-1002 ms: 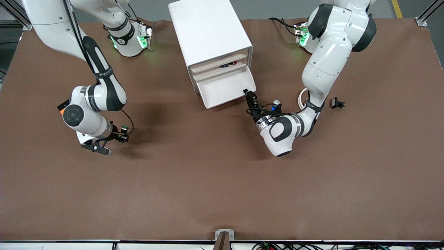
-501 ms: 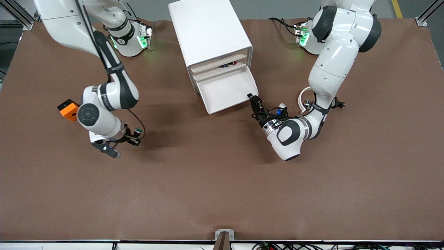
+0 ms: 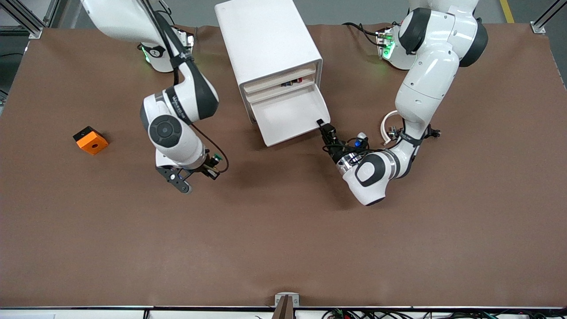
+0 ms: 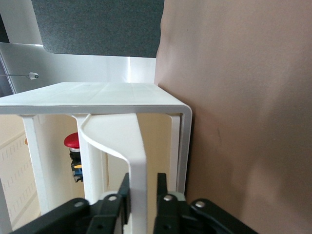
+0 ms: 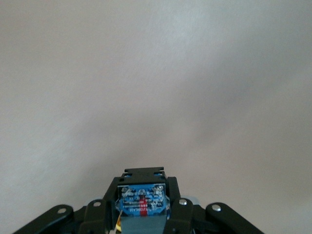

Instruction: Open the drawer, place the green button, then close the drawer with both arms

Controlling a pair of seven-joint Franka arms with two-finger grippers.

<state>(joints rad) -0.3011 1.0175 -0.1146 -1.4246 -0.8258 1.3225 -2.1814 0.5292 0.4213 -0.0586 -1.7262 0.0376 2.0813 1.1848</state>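
2 grippers at work; left gripper [image 3: 320,124] opening at the pulled-out drawer [image 3: 290,116] front corner; right gripper [image 3: 211,166] grasps the button [image 5: 142,204] above bare table [image 3: 283,230].

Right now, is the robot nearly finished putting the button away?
About halfway. The drawer is pulled open, the left gripper opening at its front corner. The right gripper holds the button above the table, not yet over the drawer. Dropping it in and closing remain.

Glossy arms [image 3: 425,66]; drawer [image 3: 290,116] seemingly smooth plastic.
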